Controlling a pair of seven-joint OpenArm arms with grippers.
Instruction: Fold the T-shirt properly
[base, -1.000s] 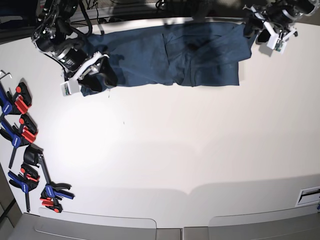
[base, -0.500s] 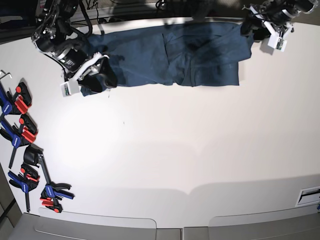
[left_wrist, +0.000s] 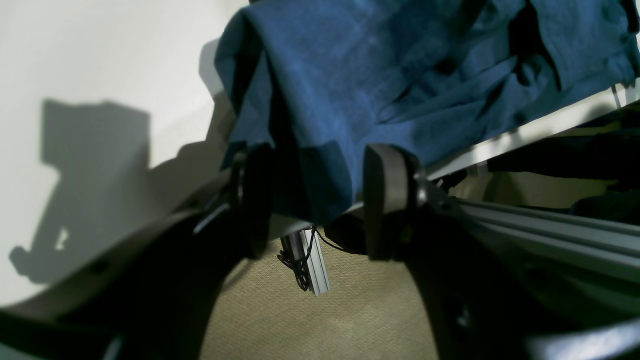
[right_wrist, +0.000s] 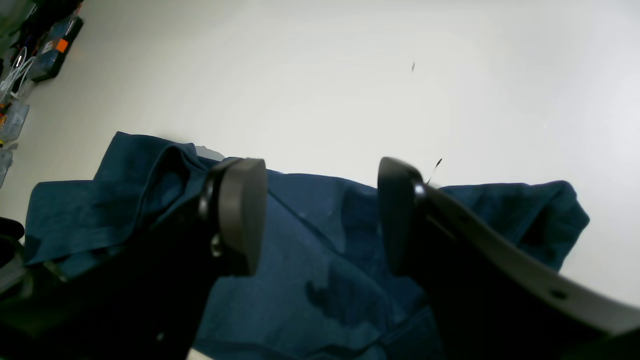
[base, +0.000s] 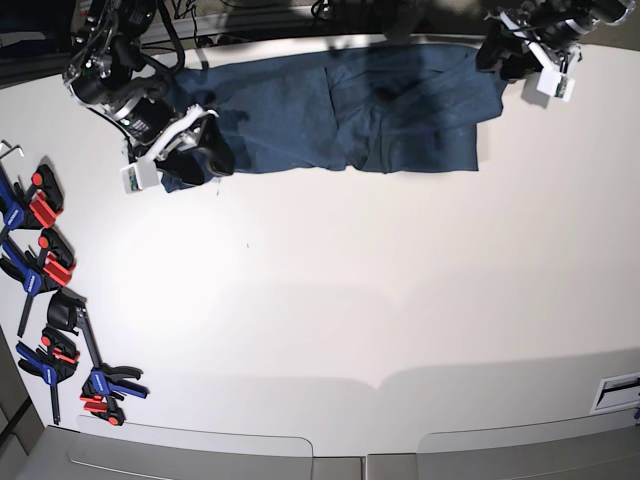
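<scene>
Base view shows you the navy T-shirt (base: 340, 115) lying rumpled along the table's (base: 350, 300) far edge, barely folded, with left gripper (base: 520, 55) and right gripper (base: 195, 145) both open, holding nothing.

Base view: high overhead, looking down on the whole white table (base: 350, 300), both arms at its far edge. Left wrist view: close behind the left gripper (left_wrist: 312, 200), aimed past the table's far edge at the floor. Right wrist view: close behind the right gripper (right_wrist: 320, 215), facing down across the tabletop. Shared by all three — the T-shirt (base: 350, 110).
</scene>
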